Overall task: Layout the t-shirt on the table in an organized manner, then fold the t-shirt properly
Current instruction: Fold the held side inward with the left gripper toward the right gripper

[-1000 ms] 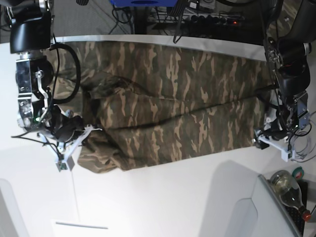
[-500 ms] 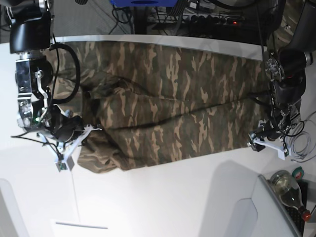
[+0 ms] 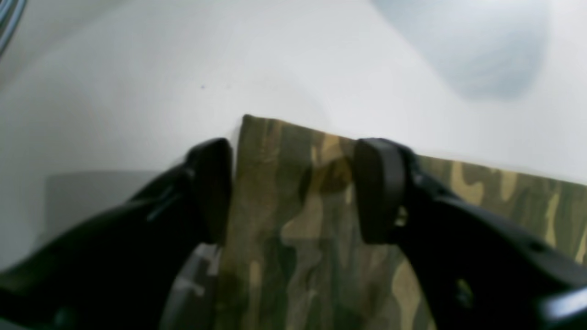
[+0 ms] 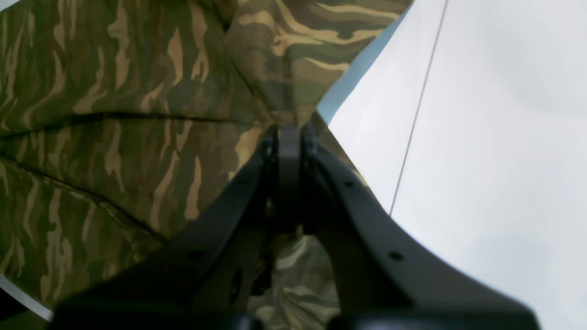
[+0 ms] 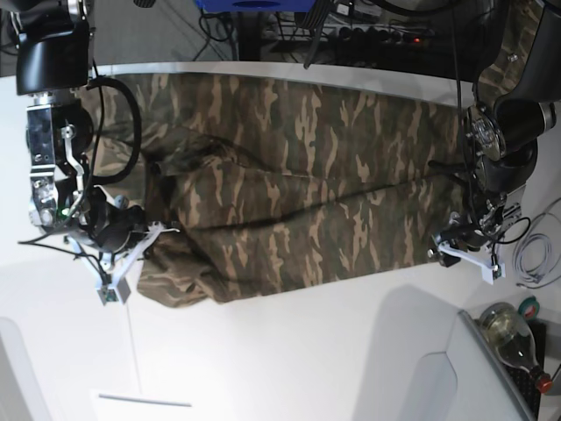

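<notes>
The camouflage t-shirt point(image 5: 298, 184) lies spread across the white table point(image 5: 289, 360), wrinkled toward the left of the base view. My right gripper point(image 5: 149, 237) is shut on a fold of the shirt's edge point(image 4: 293, 91), lifting it slightly off the table. My left gripper point(image 5: 445, 253) is open, its jaws set either side of the shirt's corner point(image 3: 293, 183), with the left finger point(image 3: 211, 188) at the cloth's edge and the right finger point(image 3: 378, 188) over the cloth. The collar is not visible.
A clear bottle point(image 5: 517, 338) and a tape roll point(image 5: 529, 307) sit at the lower right by a grey tray edge point(image 5: 491, 368). Cables hang beyond the table's far edge point(image 5: 351, 74). A thin seam line point(image 4: 417, 110) runs along the tabletop.
My left arm has shifted left, over the shirt's lower right corner. My right gripper and the shirt have stayed put.
</notes>
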Controlling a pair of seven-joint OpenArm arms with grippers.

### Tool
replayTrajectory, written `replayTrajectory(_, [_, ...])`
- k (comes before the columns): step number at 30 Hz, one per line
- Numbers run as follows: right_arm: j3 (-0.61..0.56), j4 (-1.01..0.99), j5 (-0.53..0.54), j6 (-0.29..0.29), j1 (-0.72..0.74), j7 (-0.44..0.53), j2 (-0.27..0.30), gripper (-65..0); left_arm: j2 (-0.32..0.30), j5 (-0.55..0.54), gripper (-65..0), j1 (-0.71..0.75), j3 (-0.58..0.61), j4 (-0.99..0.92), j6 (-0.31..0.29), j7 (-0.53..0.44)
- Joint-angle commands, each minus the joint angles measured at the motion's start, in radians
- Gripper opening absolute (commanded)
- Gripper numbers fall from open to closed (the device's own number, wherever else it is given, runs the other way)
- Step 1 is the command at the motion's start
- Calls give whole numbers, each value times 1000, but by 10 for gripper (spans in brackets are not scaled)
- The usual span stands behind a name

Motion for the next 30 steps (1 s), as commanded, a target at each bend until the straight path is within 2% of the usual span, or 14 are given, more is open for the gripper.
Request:
replayTrajectory(1, [5,17,9,7,18,24,8,-650,-4,-3,-337,-12,1,5,-7,24])
replayTrajectory(6, [5,15,6,7,22,27,8,-650,-4,2,-640,-14,1,10,-7,-28])
replayTrajectory(10, [2,11,6,7,27,88,35,-650,8,7,-650,-34,2,20,-7,-71])
replayTrajectory(16, [0,-121,6,7,102,156,75,-650,37,8,-650,-61,9,145,-7,-54])
replayTrajectory(18, [0,-180,6,15,133,206,83,-650,47,5,-650,-74,52,195,-7,-18])
replayTrajectory(21, [0,-267,6,75,180,298,104,-650,54,-4,-650,-77,107,275,-7,28])
replayTrajectory(24, [2,-362,4,101,223,386,110,-650,77,-4,-650,-78,113,330,-7,38])
replayTrajectory(26, [0,-421,4,110,246,447,133,-650,82,-4,-650,-75,113,358,-7,38])
replayTrajectory(30, [-1,-477,4,161,262,561,150,-650,97,-4,-650,-74,113,399,-7,38])
